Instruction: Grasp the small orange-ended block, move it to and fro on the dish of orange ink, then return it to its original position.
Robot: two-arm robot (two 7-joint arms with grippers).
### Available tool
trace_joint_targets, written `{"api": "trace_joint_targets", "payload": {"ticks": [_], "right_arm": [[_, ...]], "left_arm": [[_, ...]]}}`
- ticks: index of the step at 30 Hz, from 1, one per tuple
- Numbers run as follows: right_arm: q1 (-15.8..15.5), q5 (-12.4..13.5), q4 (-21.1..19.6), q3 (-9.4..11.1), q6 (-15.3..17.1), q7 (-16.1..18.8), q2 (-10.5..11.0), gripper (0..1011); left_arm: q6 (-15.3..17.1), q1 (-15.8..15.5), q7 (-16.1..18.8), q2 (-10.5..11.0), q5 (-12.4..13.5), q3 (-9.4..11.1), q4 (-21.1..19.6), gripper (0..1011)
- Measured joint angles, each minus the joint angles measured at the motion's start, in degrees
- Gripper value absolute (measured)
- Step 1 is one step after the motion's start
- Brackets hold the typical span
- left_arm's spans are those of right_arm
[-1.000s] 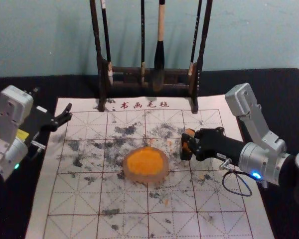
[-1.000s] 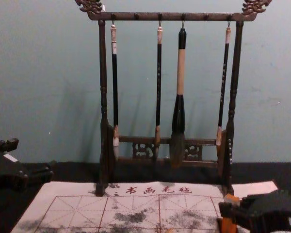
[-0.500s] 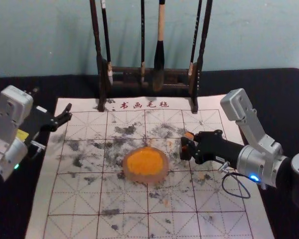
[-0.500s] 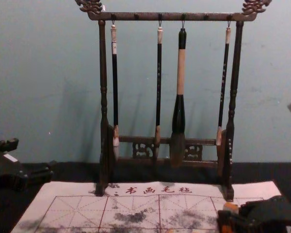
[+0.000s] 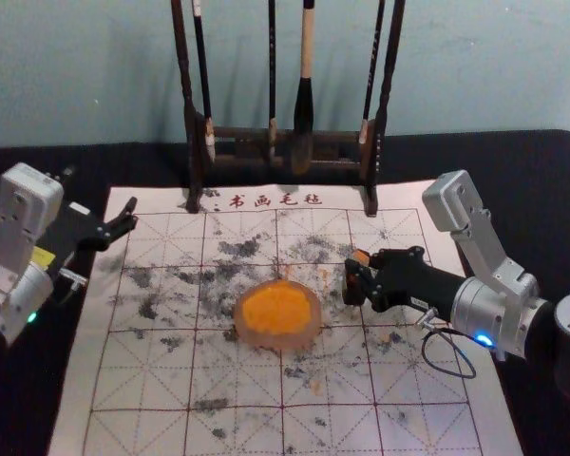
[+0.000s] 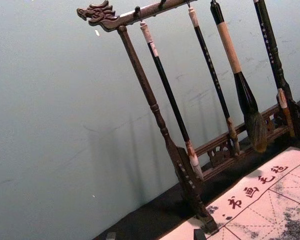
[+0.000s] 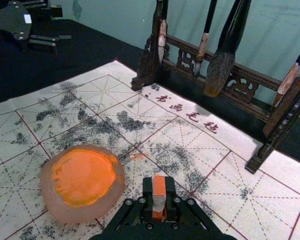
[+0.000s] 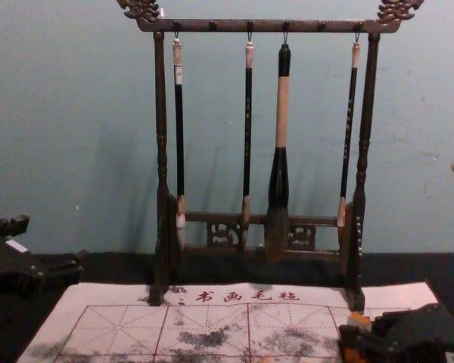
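Progress: grasp judged complete. The right gripper (image 5: 353,283), right of centre in the head view, has its fingers clamped on the small orange-ended block (image 7: 159,186). The block is beside the dish (image 5: 277,343), on its right in the head view and apart from it; in the chest view, it appears at the lower right edge of the mat (image 8: 121,340). Whether the to-and-fro pass on the orange ink (image 7: 85,175) has been made cannot be told: the block could be awaiting the pass or on its way back. Release at the original position remains in either case. Whether the block touches the mat is also unclear. Appearance of block: small and narrow, bright orange at the end facing the right wrist camera, white below that, orange again farther down between the fingers; it looks roughly upright. Any fresh ink on its far end is hidden. Dish: round, pale pinkish rim, uneven patch of orange ink across the middle. Left gripper (image 5: 132,215) is parked at left in the head view, fingers apart and holding nothing, near the brush stand (image 6: 155,107).
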Motion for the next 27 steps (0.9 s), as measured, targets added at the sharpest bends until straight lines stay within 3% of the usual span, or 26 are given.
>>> {"api": "trace_joint_targets", "payload": {"ticks": [27], "right_arm": [[-0.3, -1.8, 0.8, 0.0, -1.4, 0.5, -0.4, 111]], "left_arm": [[0.0, 0.0, 0.0, 0.0, 0.0, 0.0, 0.0, 1001]]}}
